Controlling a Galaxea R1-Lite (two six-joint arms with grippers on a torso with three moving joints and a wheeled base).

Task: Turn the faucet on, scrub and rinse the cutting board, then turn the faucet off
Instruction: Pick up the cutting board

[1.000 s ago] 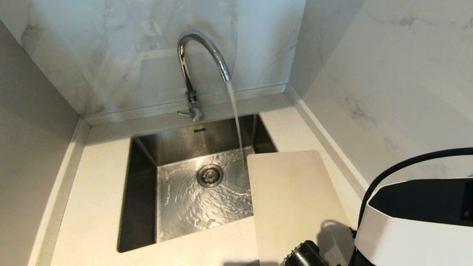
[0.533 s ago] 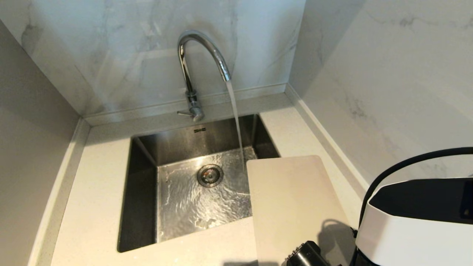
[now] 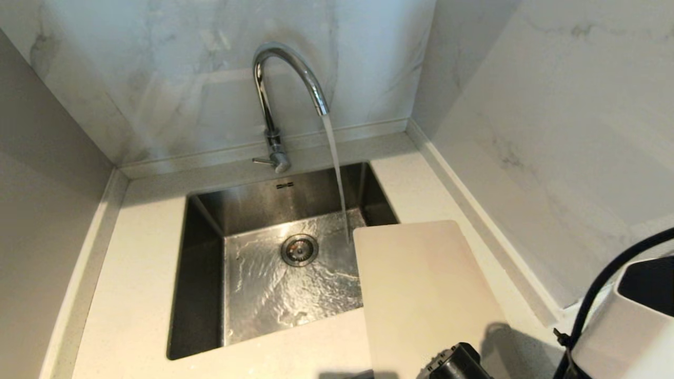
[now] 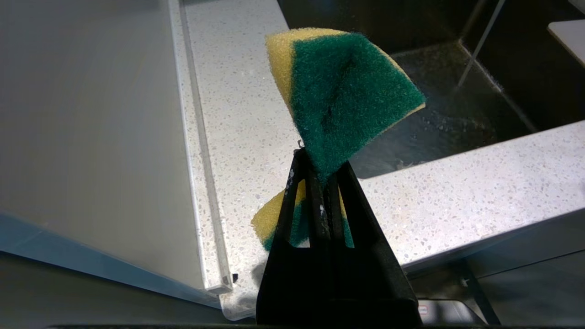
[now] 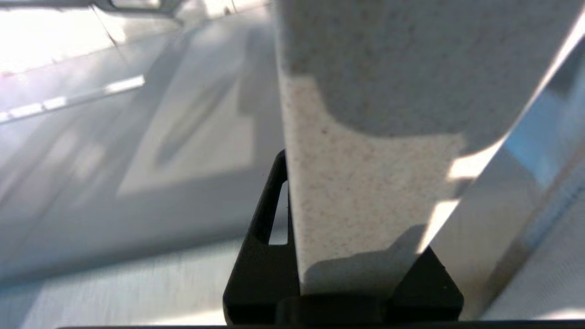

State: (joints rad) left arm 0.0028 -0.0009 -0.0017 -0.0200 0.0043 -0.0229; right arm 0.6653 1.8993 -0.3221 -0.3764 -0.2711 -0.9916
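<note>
A pale speckled counter (image 3: 131, 295) fills a marble-walled corner, with a steel sink (image 3: 205, 273) sunk in the middle of the frame. The faucet (image 3: 274, 89) stands at the sink's back edge, upper centre, and a stream of water (image 3: 337, 173) runs from its spout into the wet basin beside the drain (image 3: 299, 249).

The board (image 3: 421, 295) lies at lower right, on the counter right of the sink, its left part overhanging the basin; the stream lands just off its far-left corner. Bare counter is free left of the sink, with narrower strips behind it and beside the right wall.

The right gripper (image 5: 340, 278) has its fingers closed on the board's near end. In the head view only a dark stub and white arm casing show at the lower right edge, and the board's near end is cut off there.

The left gripper (image 4: 321, 183), outside the head view, pinches a green-and-yellow sponge (image 4: 343, 96) tight, near the counter's front edge left of the sink.
</note>
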